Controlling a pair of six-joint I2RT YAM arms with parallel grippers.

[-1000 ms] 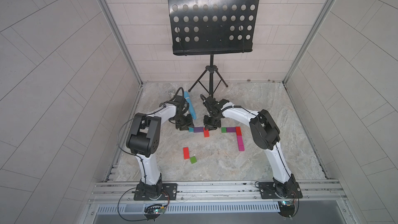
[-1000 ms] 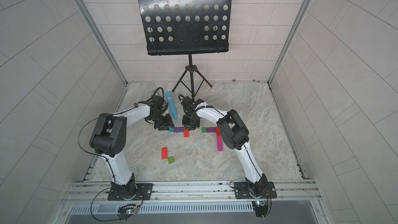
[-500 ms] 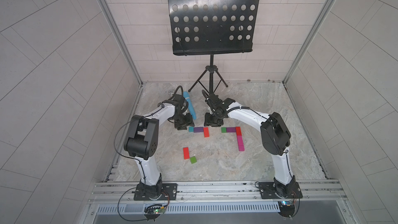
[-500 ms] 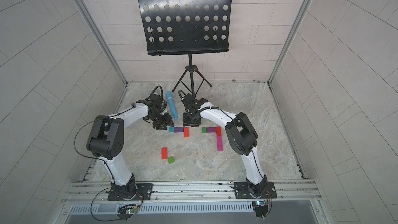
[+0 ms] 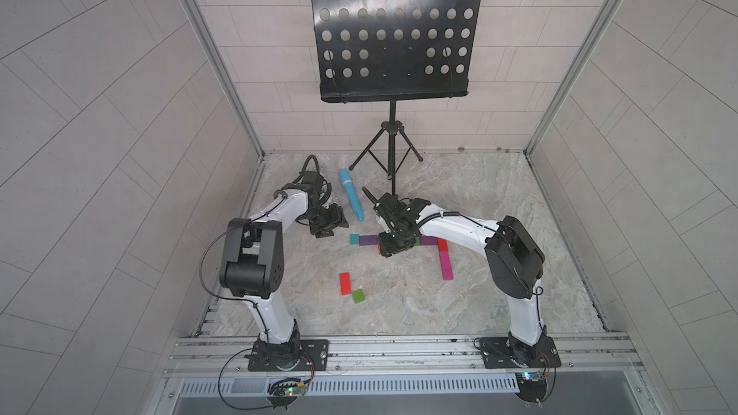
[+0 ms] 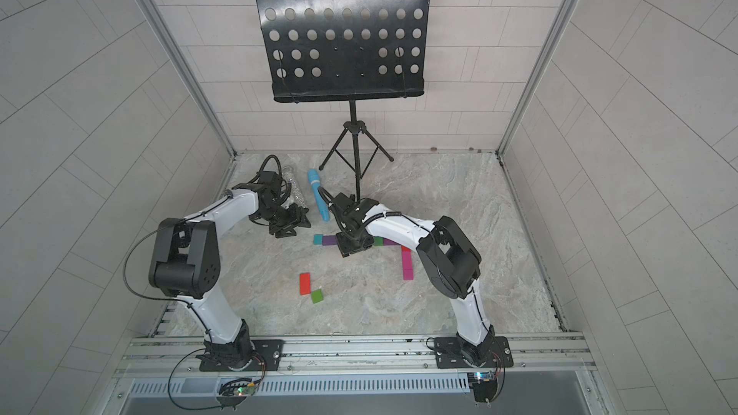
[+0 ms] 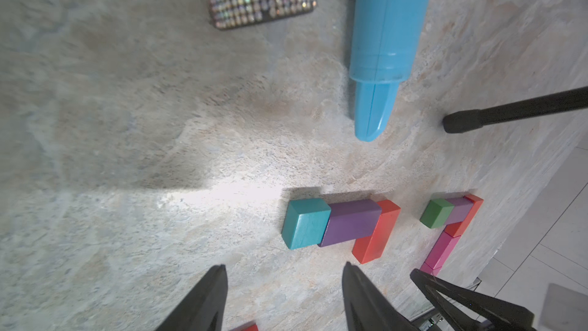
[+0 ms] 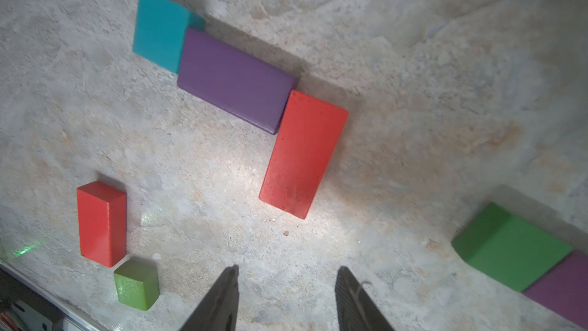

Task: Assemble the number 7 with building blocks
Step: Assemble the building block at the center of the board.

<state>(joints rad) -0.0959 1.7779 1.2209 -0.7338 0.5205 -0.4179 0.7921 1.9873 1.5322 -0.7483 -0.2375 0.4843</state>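
Meanwhile, both arms hang empty over the marbled tabletop, the left gripper and right gripper each with fingers apart. Just beyond, the teal block, purple block and red block touch in a half-built 7; a careless descent could knock the skewed red leg loose

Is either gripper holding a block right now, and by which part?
Nothing is held. The left gripper and the right gripper are both open with empty gaps between their jaws; the red block ahead of the right one lies untouched.
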